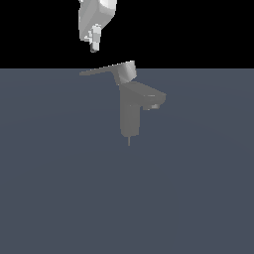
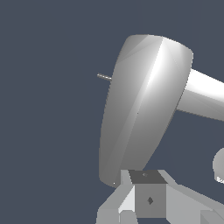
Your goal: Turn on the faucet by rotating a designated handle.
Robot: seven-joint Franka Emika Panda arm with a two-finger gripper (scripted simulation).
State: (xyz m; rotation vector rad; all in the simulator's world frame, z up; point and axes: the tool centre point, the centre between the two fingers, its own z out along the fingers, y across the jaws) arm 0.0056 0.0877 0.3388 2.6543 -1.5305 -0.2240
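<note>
Gripper (image 1: 93,48) hanging over the faucet (image 1: 131,111)
It's at top of frame, clear above the handle (image 1: 106,70); can't tell if fingers are apart.

grey faucet (image 1: 131,111) standing upright, blocky spout toward the exterior view's right, flat handle (image 1: 106,70) reaching left

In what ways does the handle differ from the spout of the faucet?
The handle is thin, flat and tapering; the spout is short and blocky. The handle sits on top, pointing to the exterior view's left; the spout juts lower, to its right. Both are matte grey.
</note>
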